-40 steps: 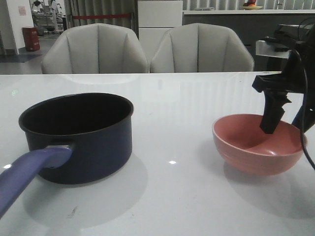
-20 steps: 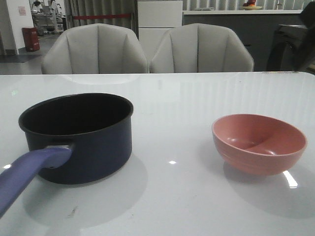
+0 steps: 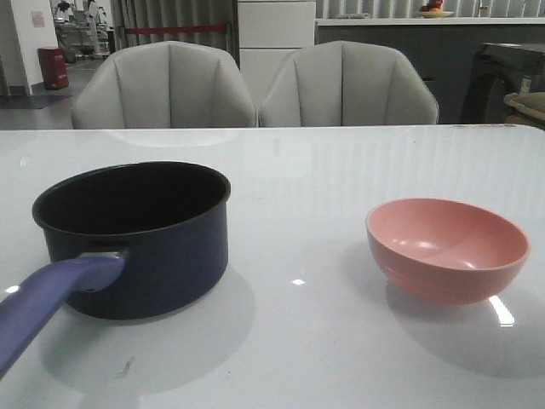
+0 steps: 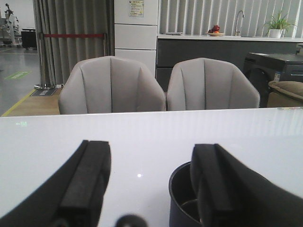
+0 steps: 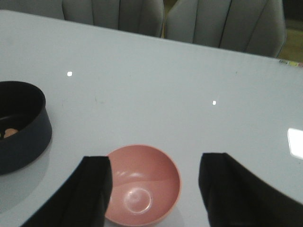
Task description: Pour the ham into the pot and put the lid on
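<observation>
The dark navy pot (image 3: 136, 234) stands at the table's left, its purple-blue handle (image 3: 47, 302) pointing toward the front edge. In the right wrist view an orange-pink ham (image 5: 9, 133) slice lies on the floor of the pot (image 5: 21, 137). My right gripper (image 5: 155, 161) hangs open high above the empty pink bowl (image 5: 142, 184), holding nothing. My left gripper (image 4: 151, 151) is open and empty too, high over the table, with the pot's rim (image 4: 180, 189) just behind one finger. Neither gripper shows in the front view. The lid is out of view.
The pink bowl (image 3: 447, 249) sits at the table's right. Two grey chairs (image 3: 255, 85) stand behind the table's far edge. A dark cabinet (image 3: 502, 81) is off to the back right.
Earlier my right gripper hung at the bowl's far right rim in the front view; it has since drawn away out of that view. The bowl stays on the table.
</observation>
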